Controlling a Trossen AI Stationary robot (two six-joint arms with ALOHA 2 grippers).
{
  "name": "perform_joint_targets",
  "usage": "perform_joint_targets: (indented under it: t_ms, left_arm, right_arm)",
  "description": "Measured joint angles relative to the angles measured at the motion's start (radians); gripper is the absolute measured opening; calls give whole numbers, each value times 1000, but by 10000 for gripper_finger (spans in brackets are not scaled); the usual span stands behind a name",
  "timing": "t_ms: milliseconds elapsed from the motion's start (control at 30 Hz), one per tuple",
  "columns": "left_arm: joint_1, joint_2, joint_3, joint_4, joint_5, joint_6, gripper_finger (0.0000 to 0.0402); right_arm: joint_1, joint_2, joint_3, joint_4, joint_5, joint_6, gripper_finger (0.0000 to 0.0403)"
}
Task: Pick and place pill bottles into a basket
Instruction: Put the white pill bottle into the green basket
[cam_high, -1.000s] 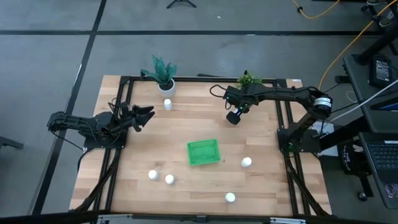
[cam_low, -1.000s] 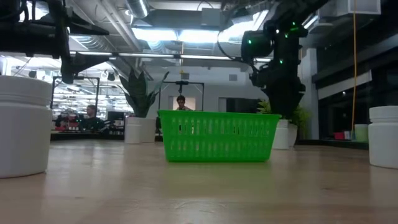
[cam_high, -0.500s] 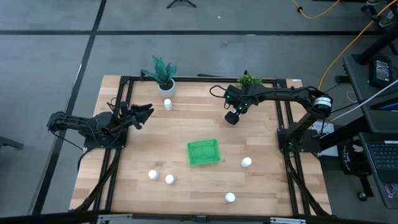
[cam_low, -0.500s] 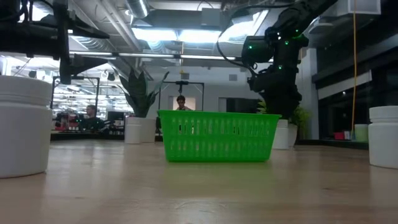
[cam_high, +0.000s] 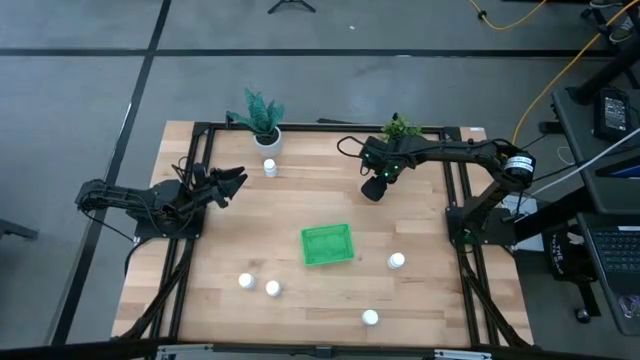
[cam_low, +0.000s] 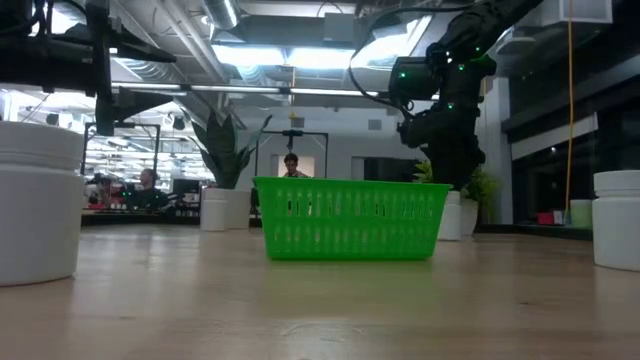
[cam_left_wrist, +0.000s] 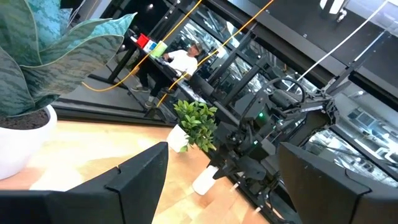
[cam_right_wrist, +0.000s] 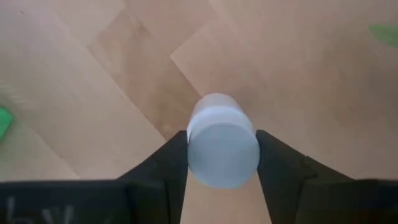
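Right now the right gripper (cam_right_wrist: 222, 163) is clamped on a pill bottle (cam_right_wrist: 222, 146), fingers (cam_right_wrist: 171, 163) pressed to both sides of the white cylinder, cap end facing the wrist cam, wood table below. From overhead that right gripper (cam_high: 372, 188) sits over the far-right part of the table (cam_high: 290, 205), near the small leafy plant (cam_high: 400, 128) at the back edge; the held bottle can't be made out from up there. Left gripper (cam_high: 228, 184) hangs over the table's left side, jaws parted, nothing betw. them; its fingers (cam_left_wrist: 134, 180) frame a view toward the other arm and a plant in a white pot (cam_left_wrist: 22, 140). Green basket (cam_high: 327, 244) sits approx. mid-table, well apart from both grippers; looks to have no bottles in it. Other pill bottles standing on the table: one at the back (cam_high: 270, 167) just in front of the blue-green potted plant (cam_high: 262, 118), two close together front-left (cam_high: 246, 282) (cam_high: 272, 288), one right of the basket (cam_high: 397, 261), one near the front edge (cam_high: 370, 318). Low cam: basket (cam_low: 350, 220) centre, big out-of-focus bottles at each edge (cam_low: 40, 205) (cam_low: 617, 218), right arm (cam_low: 445, 95) behind the basket. People seated in the room bkgd (cam_low: 291, 166).
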Motion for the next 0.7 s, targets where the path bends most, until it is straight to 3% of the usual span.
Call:
perform_joint_targets:
  t_ms: [200,467,700]
  left_arm:
    - [0,0,0,-18,12,0,295]
    - [0,0,0,-20,20,26,295]
    - [0,0,0,-22,77,43,295]
  right_arm:
    - [55,0,78,-51,-33,0,153]
    - [198,0,367,-182,-23,14,152]
    - [377,0,571,-214,61,109,152]
